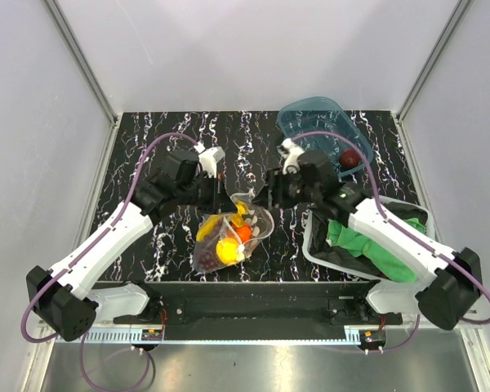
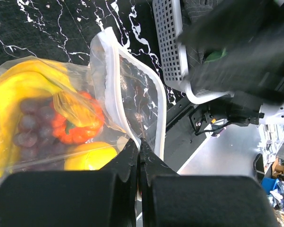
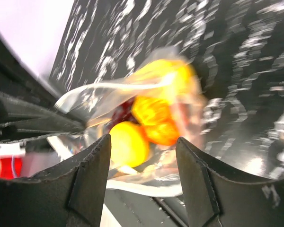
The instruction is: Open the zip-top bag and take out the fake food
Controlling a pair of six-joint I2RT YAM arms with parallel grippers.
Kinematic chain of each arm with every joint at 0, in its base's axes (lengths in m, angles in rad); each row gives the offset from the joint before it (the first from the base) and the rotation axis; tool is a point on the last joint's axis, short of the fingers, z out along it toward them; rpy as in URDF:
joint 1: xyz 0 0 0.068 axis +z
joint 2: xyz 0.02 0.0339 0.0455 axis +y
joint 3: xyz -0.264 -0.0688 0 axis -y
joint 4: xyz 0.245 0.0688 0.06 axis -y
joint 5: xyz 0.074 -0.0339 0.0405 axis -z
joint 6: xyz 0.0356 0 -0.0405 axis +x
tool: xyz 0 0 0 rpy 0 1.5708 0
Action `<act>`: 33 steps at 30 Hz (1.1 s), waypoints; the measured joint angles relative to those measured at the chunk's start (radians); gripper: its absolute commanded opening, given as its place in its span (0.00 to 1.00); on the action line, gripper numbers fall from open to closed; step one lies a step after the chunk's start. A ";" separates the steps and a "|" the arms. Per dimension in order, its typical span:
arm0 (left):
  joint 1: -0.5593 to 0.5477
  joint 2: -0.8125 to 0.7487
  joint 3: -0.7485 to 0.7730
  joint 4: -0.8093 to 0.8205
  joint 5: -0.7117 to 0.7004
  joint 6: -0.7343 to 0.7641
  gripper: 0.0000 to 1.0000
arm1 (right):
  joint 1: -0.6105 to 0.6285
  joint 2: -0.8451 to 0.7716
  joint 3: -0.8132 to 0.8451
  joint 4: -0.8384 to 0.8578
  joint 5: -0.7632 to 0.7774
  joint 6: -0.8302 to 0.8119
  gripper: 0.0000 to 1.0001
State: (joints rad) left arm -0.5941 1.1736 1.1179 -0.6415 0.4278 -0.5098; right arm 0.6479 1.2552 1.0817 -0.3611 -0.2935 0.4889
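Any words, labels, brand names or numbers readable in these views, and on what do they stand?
None can be read.
Clear floppy zip-top bag: no print legible.
Plastic toy fruits: no markings.
Translucent blue plastic tub: no label visible.
Clutter off the table edge: too blurred to read.

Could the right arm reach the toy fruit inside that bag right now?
Probably, yes. The left gripper pinches the zip-top bag by its rim, the mouth looks parted, and the right gripper, jaws open, faces the fake food close up. That view is blurred, so plastic might be in the way.
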 measured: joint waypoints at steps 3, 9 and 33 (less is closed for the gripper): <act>0.000 0.000 0.000 0.001 0.006 -0.013 0.00 | 0.080 0.052 -0.004 0.042 -0.019 0.006 0.65; 0.000 -0.002 0.000 0.008 0.010 -0.039 0.00 | 0.120 0.172 -0.014 0.089 -0.049 0.053 0.65; -0.001 0.109 -0.049 0.180 0.067 -0.182 0.00 | 0.135 0.262 -0.292 0.351 -0.241 0.276 0.92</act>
State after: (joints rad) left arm -0.5953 1.2823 1.0687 -0.4618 0.4950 -0.6914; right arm 0.7830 1.5173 0.7898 -0.0097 -0.5343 0.7650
